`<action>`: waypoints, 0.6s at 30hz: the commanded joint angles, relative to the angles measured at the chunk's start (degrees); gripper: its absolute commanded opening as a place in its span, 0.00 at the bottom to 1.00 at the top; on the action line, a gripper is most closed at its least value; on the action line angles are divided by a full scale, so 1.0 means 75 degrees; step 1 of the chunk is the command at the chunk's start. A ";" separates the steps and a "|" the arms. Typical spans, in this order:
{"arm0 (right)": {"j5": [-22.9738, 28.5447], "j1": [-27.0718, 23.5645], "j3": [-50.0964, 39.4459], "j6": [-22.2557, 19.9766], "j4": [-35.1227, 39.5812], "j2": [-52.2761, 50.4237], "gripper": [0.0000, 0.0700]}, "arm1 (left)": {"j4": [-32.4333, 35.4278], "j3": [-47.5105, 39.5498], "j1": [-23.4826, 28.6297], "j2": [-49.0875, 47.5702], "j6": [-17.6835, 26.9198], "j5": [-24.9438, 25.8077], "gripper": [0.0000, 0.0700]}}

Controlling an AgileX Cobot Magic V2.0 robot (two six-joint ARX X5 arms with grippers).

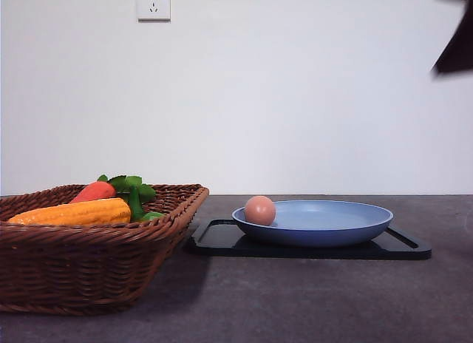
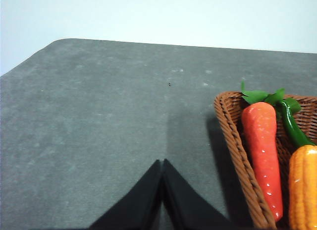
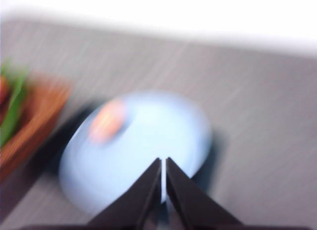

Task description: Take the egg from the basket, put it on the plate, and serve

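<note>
The pinkish-brown egg (image 1: 259,210) lies in the light-blue plate (image 1: 325,226), against its left rim; in the blurred right wrist view the egg (image 3: 106,120) and plate (image 3: 163,136) appear below the camera. The brown wicker basket (image 1: 89,262) stands at the left of the table, its rim (image 2: 237,141) also in the left wrist view. My left gripper (image 2: 162,163) is shut over bare table beside the basket, holding nothing. My right gripper (image 3: 163,161) is shut and empty, high above the plate; a dark part of that arm (image 1: 456,40) shows at the upper right of the front view.
The plate rests on a flat black tray with handles (image 1: 222,239). In the basket lie an orange-red carrot (image 2: 262,150), a yellow corn cob (image 1: 74,212) and green leaves (image 1: 133,186). A wall socket (image 1: 153,3) sits high on the white wall.
</note>
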 commanded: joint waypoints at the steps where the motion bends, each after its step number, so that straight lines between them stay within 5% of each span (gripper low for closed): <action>1: 0.0033 -0.0226 -0.0111 -0.0456 0.0088 -0.0557 0.00 | 0.0126 -0.0213 0.0012 -0.0006 -0.0012 0.0023 0.00; 9: -0.0158 -0.2417 -0.0947 -0.0446 0.0120 -0.2607 0.00 | 0.0128 -0.0213 0.0012 -0.0006 -0.0012 0.0023 0.00; 18: -0.2032 -0.4010 -0.2162 -0.0314 0.0051 -0.3469 0.00 | 0.0128 -0.0213 0.0012 -0.0006 -0.0012 0.0023 0.00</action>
